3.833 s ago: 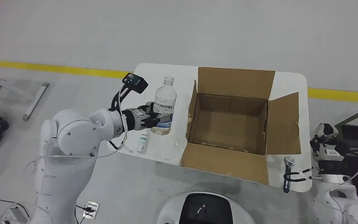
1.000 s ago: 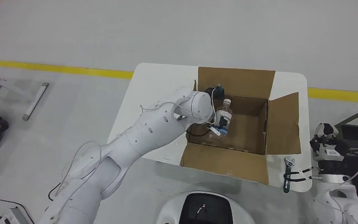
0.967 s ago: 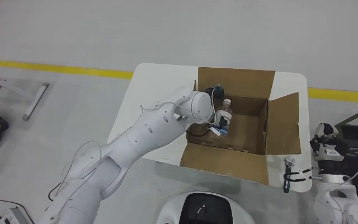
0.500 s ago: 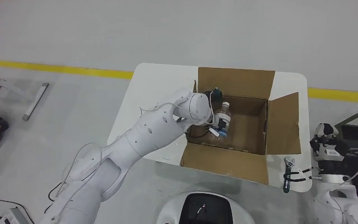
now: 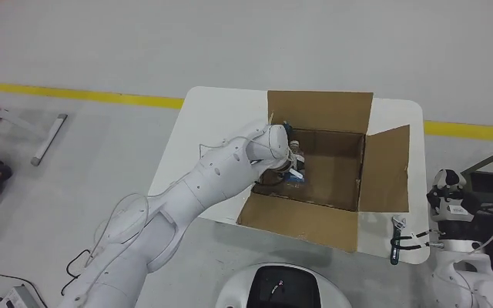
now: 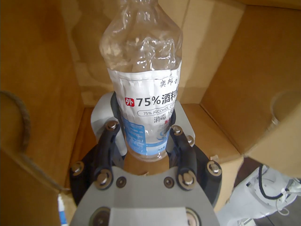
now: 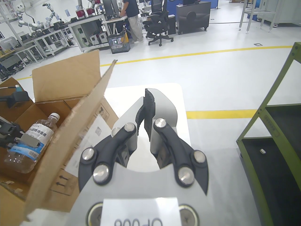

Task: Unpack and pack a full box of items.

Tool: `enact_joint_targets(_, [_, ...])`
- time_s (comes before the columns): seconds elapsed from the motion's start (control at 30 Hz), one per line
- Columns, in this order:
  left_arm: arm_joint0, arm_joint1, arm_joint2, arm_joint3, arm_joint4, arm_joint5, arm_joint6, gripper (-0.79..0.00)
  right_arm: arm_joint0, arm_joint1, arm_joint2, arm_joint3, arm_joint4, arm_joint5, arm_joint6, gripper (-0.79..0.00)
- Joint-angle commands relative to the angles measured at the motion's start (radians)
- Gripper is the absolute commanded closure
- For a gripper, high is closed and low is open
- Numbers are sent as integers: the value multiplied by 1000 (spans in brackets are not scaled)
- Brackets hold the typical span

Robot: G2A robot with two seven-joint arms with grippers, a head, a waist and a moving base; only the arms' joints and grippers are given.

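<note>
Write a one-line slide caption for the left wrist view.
Left gripper shut on the lower body of a clear bottle, holding it cap-forward inside the cardboard box.

One cardboard box sat on one white table. One clear bottle was inside the box. There were two grippers: the left gripper inside the box, the right gripper beside the box.

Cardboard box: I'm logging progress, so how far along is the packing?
Partway. Done: the box stands open. In hand: the left hand grips the bottle low inside it, not yet released. Left: letting go, then any further items. The right hand is shut, empty, beside the box.
</note>
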Motion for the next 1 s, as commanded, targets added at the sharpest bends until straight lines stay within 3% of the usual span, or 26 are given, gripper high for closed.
enact_joint_targets(0.0, [-14, -10, 17, 17, 5, 11, -13, 0, 0, 0, 0, 0, 0, 0, 0, 0])
enact_joint_targets(0.33, [-50, -33, 52, 30, 43, 6, -29, 0, 0, 0, 0, 0, 0, 0, 0, 0])
enact_joint_targets(0.37, [-52, -33, 53, 32, 44, 5, -31, -182, 0, 0, 0, 0, 0, 0, 0, 0])
enact_joint_targets(0.43, [-55, -34, 56, 39, 46, 6, -30, -785, 0, 0, 0, 0, 0, 0, 0, 0])
enact_joint_targets(0.7, [-74, -27, 54, 25, 34, 11, -25, -785, 0, 0, 0, 0, 0, 0, 0, 0])
enact_joint_targets(0.97, [-68, 16, 23, -69, 20, 11, -25, -785, 5, 0, -6, -26, 21, -3, 2, 0])
